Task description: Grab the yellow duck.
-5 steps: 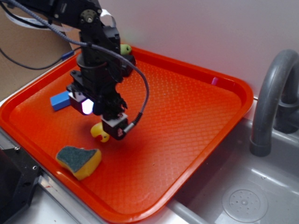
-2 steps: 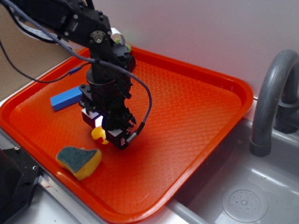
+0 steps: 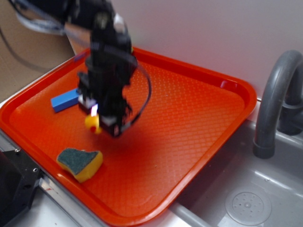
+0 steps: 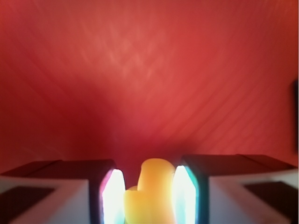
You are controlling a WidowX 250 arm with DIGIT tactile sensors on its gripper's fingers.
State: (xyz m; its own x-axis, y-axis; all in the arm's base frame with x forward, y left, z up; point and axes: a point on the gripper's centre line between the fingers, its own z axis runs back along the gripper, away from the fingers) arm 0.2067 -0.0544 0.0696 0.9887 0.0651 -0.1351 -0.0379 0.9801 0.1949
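The yellow duck (image 3: 92, 123) is held between my fingers, lifted a little above the orange tray (image 3: 189, 109). In the wrist view the yellow duck (image 4: 150, 193) fills the gap between the two lit pads (image 4: 113, 196), both touching its sides. My gripper (image 3: 102, 124) hangs from the black arm over the tray's left-middle part and is blurred by motion. My gripper (image 4: 149, 196) is shut on the duck. The duck's beak is visible in the exterior view.
A yellow sponge with a dark green top (image 3: 80, 163) lies near the tray's front left edge. A blue block (image 3: 64, 100) lies at the left. A grey faucet (image 3: 277, 104) and sink (image 3: 246, 203) stand to the right. A black box (image 3: 14, 184) sits at the bottom left.
My gripper came down around the duck, closed on it, and now has risen and shifted left with the duck off the tray.
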